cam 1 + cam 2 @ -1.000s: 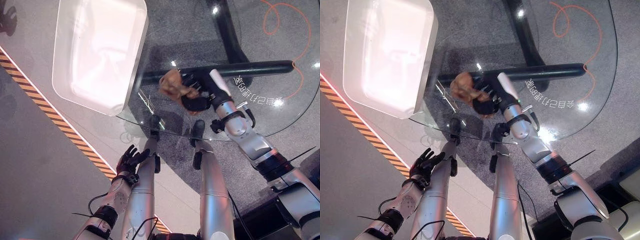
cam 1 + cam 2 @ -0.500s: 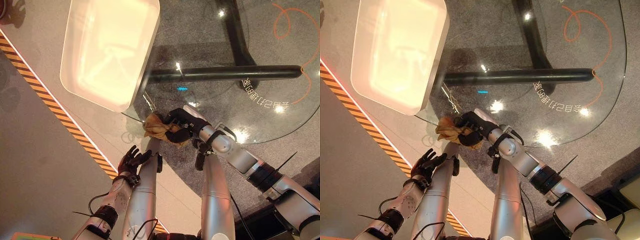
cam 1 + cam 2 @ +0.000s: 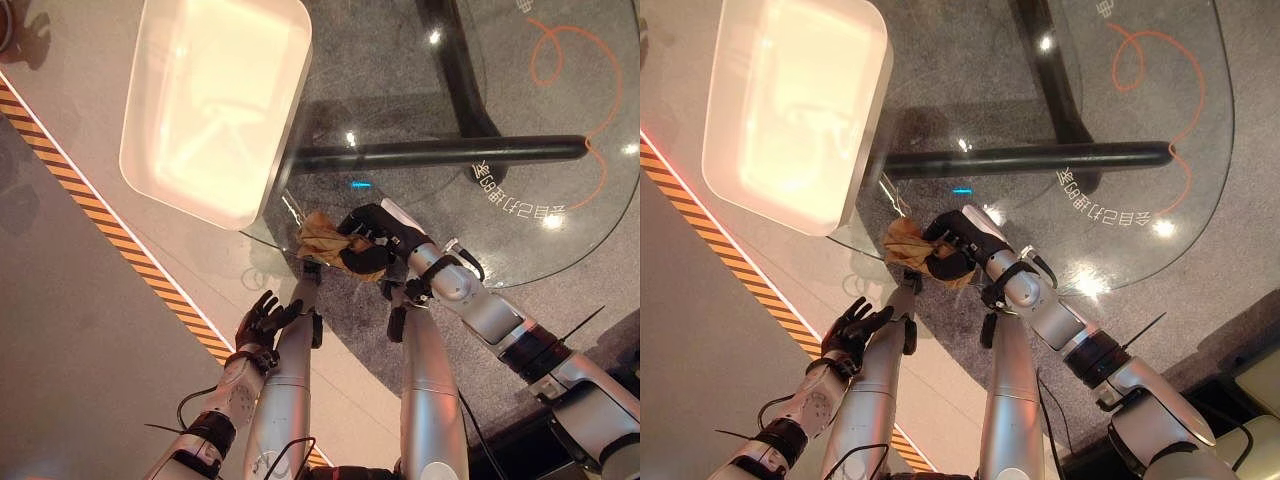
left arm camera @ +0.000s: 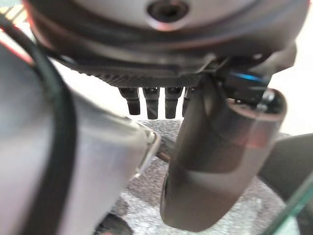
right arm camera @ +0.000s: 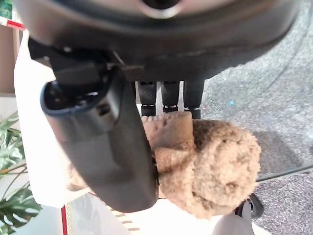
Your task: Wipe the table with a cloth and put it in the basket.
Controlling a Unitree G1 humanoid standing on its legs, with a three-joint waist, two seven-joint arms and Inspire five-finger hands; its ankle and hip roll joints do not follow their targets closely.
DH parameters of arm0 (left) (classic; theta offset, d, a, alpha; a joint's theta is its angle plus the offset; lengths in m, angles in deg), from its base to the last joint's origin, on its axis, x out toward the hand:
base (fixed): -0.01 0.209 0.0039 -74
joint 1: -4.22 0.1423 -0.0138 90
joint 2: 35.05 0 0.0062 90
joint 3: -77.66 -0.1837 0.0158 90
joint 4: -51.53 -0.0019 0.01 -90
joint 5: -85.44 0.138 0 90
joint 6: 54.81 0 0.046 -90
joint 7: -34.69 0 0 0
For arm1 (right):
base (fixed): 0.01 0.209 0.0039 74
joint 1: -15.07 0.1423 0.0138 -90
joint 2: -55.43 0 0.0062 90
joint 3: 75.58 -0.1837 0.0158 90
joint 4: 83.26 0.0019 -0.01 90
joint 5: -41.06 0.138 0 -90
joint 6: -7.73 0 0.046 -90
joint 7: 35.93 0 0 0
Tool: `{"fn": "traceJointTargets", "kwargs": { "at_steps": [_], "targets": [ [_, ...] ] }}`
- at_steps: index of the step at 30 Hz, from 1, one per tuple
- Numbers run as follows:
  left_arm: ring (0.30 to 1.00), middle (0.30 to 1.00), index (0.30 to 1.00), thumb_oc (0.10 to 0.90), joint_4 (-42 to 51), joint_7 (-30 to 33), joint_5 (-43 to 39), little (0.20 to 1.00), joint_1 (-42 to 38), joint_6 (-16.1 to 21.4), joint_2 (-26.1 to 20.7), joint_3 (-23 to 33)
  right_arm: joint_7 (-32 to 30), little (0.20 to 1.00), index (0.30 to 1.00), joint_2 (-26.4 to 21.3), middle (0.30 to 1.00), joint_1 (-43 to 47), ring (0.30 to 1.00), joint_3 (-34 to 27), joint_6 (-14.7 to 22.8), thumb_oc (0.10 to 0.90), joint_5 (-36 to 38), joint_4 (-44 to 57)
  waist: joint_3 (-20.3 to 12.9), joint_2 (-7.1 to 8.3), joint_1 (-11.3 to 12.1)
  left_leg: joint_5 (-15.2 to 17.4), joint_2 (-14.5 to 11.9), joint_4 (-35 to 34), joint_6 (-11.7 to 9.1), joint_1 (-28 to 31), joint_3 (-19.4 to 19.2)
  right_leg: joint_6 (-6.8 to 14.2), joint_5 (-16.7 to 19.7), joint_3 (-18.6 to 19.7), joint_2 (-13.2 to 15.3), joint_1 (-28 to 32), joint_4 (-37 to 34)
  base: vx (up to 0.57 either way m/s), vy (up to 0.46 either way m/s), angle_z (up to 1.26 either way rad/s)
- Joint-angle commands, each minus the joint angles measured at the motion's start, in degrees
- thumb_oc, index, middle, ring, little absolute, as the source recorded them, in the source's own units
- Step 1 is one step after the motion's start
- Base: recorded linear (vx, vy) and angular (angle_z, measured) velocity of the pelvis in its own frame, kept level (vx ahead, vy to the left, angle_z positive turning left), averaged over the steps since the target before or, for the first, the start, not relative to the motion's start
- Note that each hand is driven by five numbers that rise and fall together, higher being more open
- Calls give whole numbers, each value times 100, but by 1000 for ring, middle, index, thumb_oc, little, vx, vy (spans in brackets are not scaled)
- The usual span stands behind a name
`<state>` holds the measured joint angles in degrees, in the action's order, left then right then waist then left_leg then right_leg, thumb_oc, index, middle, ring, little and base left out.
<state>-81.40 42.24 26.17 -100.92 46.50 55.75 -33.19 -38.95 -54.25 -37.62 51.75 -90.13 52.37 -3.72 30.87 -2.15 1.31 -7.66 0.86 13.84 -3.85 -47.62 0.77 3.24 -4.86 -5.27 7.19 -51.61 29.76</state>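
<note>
The biggest thing in frame is the round glass table (image 3: pixel 560 245), with a dark tube frame seen through it and grey speckled floor underneath. Next down in size, a white rectangular basket (image 3: pixel 205 105) is set at the table's left edge, hanging partly past the rim over the floor, where a black-and-orange striped line (image 3: pixel 110 235) is laid.

The brown fuzzy cloth (image 3: pixel 322 237) is bunched into a wad and is held up above the glass near the table's near-left edge, just this side of the basket's near corner. It's gripped by the right hand (image 3: pixel 372 245): in the right wrist view the thumb (image 5: pixel 105 147) is wrapped over the cloth (image 5: pixel 210 166) and the fingers are curled into it from the other side, so it's properly clamped, not just pushed around.

The left hand (image 3: pixel 262 322) is hung low beside the table, off the glass, with fingers loosely spread and nothing held.

The bit that matters for the drop-off: the cloth sticks out of the fist on the left, the side toward the basket, and the basket is close, up and to the left of it. No clear long axis can be made out on the wad. The right hand is nearer, so a short carry leftward is probably all that's needed.
</note>
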Motion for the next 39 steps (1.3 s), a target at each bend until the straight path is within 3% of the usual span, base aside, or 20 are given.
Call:
{"fn": "traceJointTargets", "kwargs": {
  "at_steps": [1,7,16,26,33,39],
  "targets": [
    [900,900,900,800,351,-163,-326,900,731,317,-134,210,37,200,300,199,300,-235,300,-273,581,100,371,902,-107,-25,46,738,342,614,111,-26,-299,202,666,-365,-251,304,-1121,-39,-42,4],
    [900,900,900,800,846,-280,-621,900,968,347,-244,279,66,200,300,173,300,-497,300,-558,690,100,395,944,-107,-14,92,718,339,495,117,287,-230,177,611,-467,-245,649,-1189,-53,-62,5],
    [900,900,900,800,1335,-332,-261,900,1266,388,-488,312,115,200,300,97,300,-783,300,-885,859,100,568,940,-107,36,159,746,332,352,130,894,-152,142,510,-558,-260,1277,-1274,-47,-61,4],
    [900,900,900,800,2375,-877,-428,900,1727,326,-805,292,-483,200,300,-120,300,-1438,300,-1566,1203,100,679,1214,-107,39,98,769,276,293,176,1232,-173,95,425,-490,-351,1605,-1220,-7,-9,1],
    [900,900,900,800,2984,-1777,-867,900,2206,434,-920,453,-703,200,300,-237,300,-2380,300,-2396,1563,100,966,1850,-107,109,-53,852,240,356,236,1277,-279,101,424,-362,-421,1642,-1198,-1,17,-5],
    [900,900,900,800,3494,-2552,-1340,900,2393,389,-956,409,-67,200,300,-257,300,-2894,300,-2621,1952,100,1852,2465,-107,153,-155,884,209,388,273,1255,-376,108,443,-249,-469,1602,-1192,7,27,-13]
  ]
}}
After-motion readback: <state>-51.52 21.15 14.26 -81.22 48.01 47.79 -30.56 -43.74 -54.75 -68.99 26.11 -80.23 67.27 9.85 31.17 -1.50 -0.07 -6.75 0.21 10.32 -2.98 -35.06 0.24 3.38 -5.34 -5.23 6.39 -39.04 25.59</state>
